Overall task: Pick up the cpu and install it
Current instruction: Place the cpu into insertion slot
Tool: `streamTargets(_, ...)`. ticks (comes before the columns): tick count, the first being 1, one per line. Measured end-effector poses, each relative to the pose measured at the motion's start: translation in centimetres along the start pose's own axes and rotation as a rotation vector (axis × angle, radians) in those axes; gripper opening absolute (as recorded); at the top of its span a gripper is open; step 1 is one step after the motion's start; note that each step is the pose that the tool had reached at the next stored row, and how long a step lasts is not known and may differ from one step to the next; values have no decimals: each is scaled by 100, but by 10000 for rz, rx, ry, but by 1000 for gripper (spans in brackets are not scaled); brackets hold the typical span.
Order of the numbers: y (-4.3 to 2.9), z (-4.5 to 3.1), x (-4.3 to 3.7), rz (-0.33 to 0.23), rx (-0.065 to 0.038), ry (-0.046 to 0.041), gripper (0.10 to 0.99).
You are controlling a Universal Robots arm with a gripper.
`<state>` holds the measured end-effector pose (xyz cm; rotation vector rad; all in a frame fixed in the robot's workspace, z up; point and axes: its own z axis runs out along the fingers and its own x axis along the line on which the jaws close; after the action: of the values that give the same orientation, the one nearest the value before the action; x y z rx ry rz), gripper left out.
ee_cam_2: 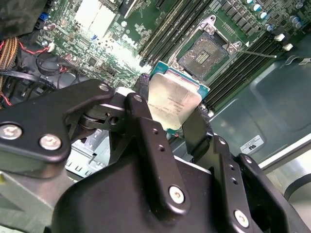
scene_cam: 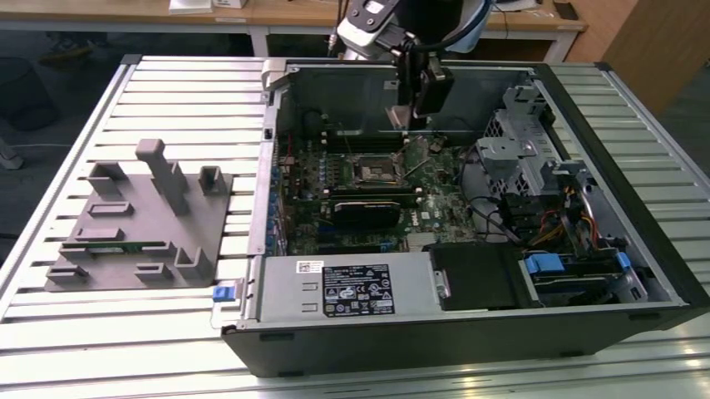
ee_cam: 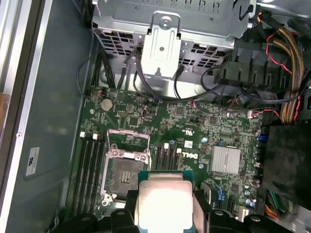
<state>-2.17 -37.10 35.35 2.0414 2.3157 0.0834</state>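
One relation matters most here: how the cpu sits against the open socket.

In the exterior view, we see the gripper hanging inside the open computer case, over the far part of the motherboard. The socket lies below it, a little nearer to us and toward the exterior view's left. The grey plastic holder stands well apart on the slatted table, on the exterior view's left of the case.

In the second wrist view, we find the two black fingers clamped on opposite edges of the cpu, with its silvery top turned toward the camera. The chip is square, so no long axis counts. It appears tilted, not flat to the board. The socket lies just beyond the cpu's free edge, and the two are apart, not touching.

In the first wrist view, the cpu shows between the fingers, with the socket close beside one corner of it and its metal frame lifted clear. We judge the chip to be off to one side of the socket and above it, not yet seated.
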Motion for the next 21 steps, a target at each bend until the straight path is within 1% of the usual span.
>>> streamTargets(9,-33,49,18,78,5,-5,525)
streamTargets(12,-36,68,30,278,18,-20,525)
streamTargets(16,-39,100,37,723,24,-50,525)
streamTargets(18,-41,116,43,861,25,-62,525)
streamTargets(19,-45,121,45,890,23,-43,525)
streamTargets(20,-51,121,46,908,20,22,525)
streamTargets(21,-56,123,48,927,12,111,525)
